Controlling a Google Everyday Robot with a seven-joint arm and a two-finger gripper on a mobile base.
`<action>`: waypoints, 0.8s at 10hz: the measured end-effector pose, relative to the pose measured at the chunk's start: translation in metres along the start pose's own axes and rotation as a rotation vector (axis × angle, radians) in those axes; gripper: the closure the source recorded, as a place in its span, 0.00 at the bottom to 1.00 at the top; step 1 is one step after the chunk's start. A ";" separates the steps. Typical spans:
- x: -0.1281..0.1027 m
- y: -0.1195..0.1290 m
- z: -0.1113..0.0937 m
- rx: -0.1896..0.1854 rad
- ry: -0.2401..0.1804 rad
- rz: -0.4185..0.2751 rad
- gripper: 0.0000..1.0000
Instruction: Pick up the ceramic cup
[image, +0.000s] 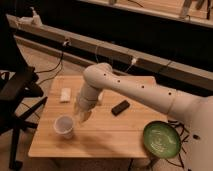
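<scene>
The ceramic cup (64, 126) is a small white round cup standing upright on the wooden table (105, 132), near its front left. My white arm reaches in from the right and bends down over the table. My gripper (82, 115) hangs just right of the cup and slightly above its rim, a small gap away.
A flat white block (65, 94) lies at the table's left back. A black rectangular object (120, 107) lies right of the arm. A green plate (161, 138) sits at the front right corner. A black office chair (17, 97) stands left of the table.
</scene>
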 end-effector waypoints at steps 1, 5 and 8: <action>-0.008 -0.001 0.002 -0.009 0.002 -0.009 0.43; -0.002 -0.008 0.026 -0.026 -0.021 -0.129 0.20; -0.003 -0.008 0.047 -0.075 -0.054 -0.171 0.20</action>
